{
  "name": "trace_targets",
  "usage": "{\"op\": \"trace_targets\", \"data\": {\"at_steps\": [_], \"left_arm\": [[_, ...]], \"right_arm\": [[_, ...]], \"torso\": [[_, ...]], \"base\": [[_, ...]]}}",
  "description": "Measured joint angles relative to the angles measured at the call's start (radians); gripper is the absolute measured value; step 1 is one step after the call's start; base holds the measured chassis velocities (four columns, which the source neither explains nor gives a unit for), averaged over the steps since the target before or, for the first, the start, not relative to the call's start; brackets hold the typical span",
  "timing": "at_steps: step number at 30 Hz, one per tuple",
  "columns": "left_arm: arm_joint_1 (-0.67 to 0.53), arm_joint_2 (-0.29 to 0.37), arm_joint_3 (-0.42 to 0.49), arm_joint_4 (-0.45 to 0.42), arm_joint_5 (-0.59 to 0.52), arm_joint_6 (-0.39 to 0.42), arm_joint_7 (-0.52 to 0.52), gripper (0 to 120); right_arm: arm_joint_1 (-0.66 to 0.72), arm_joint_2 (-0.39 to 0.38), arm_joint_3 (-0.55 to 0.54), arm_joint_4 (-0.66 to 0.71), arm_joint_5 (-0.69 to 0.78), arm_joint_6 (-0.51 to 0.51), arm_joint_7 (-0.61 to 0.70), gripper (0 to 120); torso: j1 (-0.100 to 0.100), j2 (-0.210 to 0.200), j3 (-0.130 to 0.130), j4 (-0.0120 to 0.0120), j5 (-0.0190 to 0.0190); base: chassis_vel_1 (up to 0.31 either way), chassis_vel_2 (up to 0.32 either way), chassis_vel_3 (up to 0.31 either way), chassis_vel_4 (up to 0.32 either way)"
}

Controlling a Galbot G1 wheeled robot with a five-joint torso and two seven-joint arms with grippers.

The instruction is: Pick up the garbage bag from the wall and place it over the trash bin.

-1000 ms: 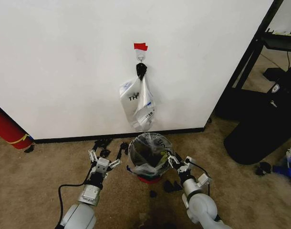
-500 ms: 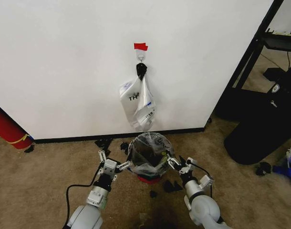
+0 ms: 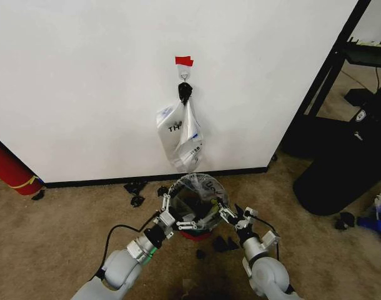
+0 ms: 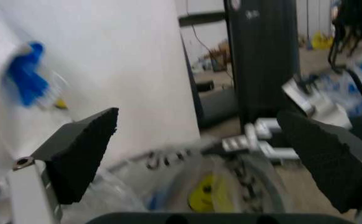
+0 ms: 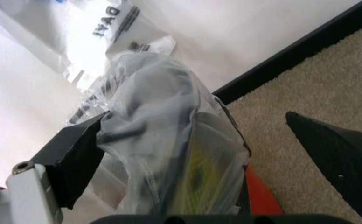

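Tan carpet [image 3: 65, 250] covers the floor nearest the robot. Left gripper [image 3: 176, 214]: reached in from the left, positioned at the near-left rim of the trash bin [image 3: 192, 234], fingers spread apart, nothing between them; in the left wrist view both dark pads [image 4: 81, 154] stand wide apart with the bin's rim between and beyond them. Right gripper [image 3: 235, 220]: positioned at the right side of the bin, fingers spread; in the right wrist view the bag-covered bin sits between its pads [image 5: 75, 161], one pad against the plastic, the other clear of it.

Trash bin: round, black mesh, red base, standing on the carpet close to the wall [image 3: 84, 75]. Garbage bag [image 3: 193, 195]: translucent plastic, draped over the bin's mouth and down its sides, as the right wrist view confirms [image 5: 162, 154].

Directly above the bin, more white printed bags [image 3: 181, 134] hang from a metal hook [image 3: 185, 76] on the wall, below a strip of red tape [image 3: 184, 60]. A black baseboard [image 3: 103, 181] runs along the wall's foot. To the right stands a large black bin [image 3: 343, 165].
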Motion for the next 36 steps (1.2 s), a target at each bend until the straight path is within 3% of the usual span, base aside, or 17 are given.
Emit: {"op": "trace_targets", "data": {"at_steps": [5,10,19,26,30,33,36], "left_arm": [[-0.011,-0.032,0.014,0.040,0.086,0.021,-0.086,100],[-0.009,-0.088,0.023,0.054,0.135,0.092,-0.227,100],[0.051,-0.139,0.031,-0.003,0.227,0.181,-0.345,100],[0.083,-0.138,-0.022,-0.085,0.220,0.203,-0.392,100],[0.116,-0.139,-0.069,-0.172,0.117,0.206,-0.401,100],[0.128,-0.145,-0.096,-0.210,0.067,0.215,-0.412,100],[0.142,-0.163,-0.146,-0.256,-0.005,0.230,-0.434,100]], "right_arm": [[0.002,0.001,-0.003,0.003,0.000,0.001,-0.002,100],[0.005,0.010,-0.003,0.006,0.000,0.007,-0.003,100],[0.004,0.015,-0.003,0.011,0.000,0.016,-0.010,100],[-0.030,0.003,0.033,0.041,0.006,0.107,-0.231,100],[-0.070,0.002,0.083,0.103,-0.132,0.229,-0.349,100],[-0.091,0.016,0.105,0.141,-0.253,0.300,-0.308,100],[-0.130,0.061,0.170,0.170,-0.558,0.434,-0.185,100]], "torso": [[0.000,0.000,0.000,-0.0001,0.0001],[0.000,0.000,0.000,-0.0002,0.0000],[0.000,0.000,0.000,-0.0001,0.0003],[0.000,0.000,0.000,-0.0002,0.0001],[0.000,0.000,0.000,-0.0002,-0.0001],[0.000,0.000,0.000,0.0000,0.0000],[0.000,0.000,0.000,-0.0001,-0.0001]], "base": [[0.000,0.000,0.000,0.000],[0.000,0.000,0.000,0.000],[0.000,0.000,0.000,0.000],[0.000,0.000,0.000,0.000],[0.000,0.000,0.000,0.000],[0.000,0.000,0.000,0.000],[0.000,0.000,0.000,0.000]]}}
